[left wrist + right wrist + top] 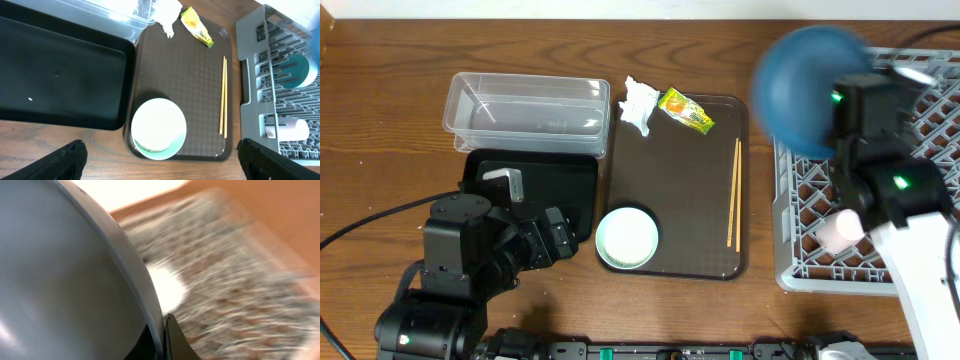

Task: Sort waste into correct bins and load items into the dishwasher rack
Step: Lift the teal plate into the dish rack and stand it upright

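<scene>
**Right tool** [162, 337]: clamped on the rim of the large dark-blue bowl [807, 88], one finger on either side of the wall. This is a judgement, as the right wrist view is heavily blurred.

**Governing relation:** the bowl is held aloft above the far left corner of the dishwasher rack [810, 200], which stands at the right edge of the desk [380, 150]. The peg field lies below the bowl and toward the near right. The bowl's tilt cannot be read through the blur.

**Room in rack:** a small pink cup [839, 230] lies in the near left part. A teal-blue rounded item [300, 70] stands among the pegs farther in. The far rows appear free, so clearance is judged adequate.

**Left tool** [162, 167]: fingers wide apart and holding nothing, at the near left of the desk over the black tray [570, 190].

**Remaining items:**
- The pale-green bowl [159, 129] sits at the near edge of the brown serving tray [680, 190]; the left arm is the nearer.
- The chopsticks [733, 195] lie along that tray's right side, long axis near to far.
- The tissue [640, 103] and wrapper [685, 110] lie at its far edge, beside the clear tub [525, 105].
</scene>
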{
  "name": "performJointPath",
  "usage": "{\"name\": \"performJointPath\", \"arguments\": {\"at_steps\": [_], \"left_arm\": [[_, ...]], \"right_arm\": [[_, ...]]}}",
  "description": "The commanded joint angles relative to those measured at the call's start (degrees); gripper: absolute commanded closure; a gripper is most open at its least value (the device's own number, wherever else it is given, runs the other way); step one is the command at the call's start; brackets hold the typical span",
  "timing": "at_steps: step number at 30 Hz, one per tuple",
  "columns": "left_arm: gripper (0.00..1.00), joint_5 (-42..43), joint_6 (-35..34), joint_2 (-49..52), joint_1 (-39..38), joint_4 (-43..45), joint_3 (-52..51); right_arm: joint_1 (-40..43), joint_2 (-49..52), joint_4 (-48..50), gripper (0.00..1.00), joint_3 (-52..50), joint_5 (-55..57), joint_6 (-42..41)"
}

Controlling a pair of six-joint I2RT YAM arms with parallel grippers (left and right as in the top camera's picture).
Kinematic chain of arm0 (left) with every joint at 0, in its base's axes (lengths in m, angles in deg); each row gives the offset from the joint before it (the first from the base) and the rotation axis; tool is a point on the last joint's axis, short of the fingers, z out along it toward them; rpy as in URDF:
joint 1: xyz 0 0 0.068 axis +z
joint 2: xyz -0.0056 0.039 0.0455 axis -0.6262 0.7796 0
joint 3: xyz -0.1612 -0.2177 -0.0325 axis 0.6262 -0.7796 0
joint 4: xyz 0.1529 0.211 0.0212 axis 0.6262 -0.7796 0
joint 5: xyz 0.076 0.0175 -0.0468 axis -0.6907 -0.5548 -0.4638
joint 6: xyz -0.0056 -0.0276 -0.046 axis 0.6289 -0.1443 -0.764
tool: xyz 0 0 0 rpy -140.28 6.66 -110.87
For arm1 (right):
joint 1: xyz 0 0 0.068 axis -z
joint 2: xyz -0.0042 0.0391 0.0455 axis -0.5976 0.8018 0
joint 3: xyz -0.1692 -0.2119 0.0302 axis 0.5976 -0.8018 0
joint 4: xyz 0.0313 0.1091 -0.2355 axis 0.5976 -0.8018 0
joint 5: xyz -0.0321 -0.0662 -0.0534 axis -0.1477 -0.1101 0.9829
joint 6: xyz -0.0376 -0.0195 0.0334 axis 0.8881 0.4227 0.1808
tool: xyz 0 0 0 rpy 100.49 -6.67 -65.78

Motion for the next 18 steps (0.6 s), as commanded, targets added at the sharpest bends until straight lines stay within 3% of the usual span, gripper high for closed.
{"name": "performJointPath", "arguments": {"at_steps": [1, 6, 14, 18], "left_arm": [[0.02, -0.3, 0.1, -0.1, 0.0, 0.0, 0.8], [0.02, -0.3, 0.1, -0.1, 0.0, 0.0, 0.8], [0.02, -0.3, 0.1, -0.1, 0.0, 0.0, 0.8], [0.02, -0.3, 0.1, -0.1, 0.0, 0.0, 0.8]], "right_arm": [[1.5, -0.5, 1.1, 0.99, 0.4, 29.9, 1.5], [6.0, 1.9, 7.5, 0.99, 0.3, 38.1, 10.6], [14.8, 11.7, 21.8, 0.99, 0.3, 37.9, 26.4], [15.8, 16.5, 22.7, 0.99, 0.3, 37.9, 28.5]]}}
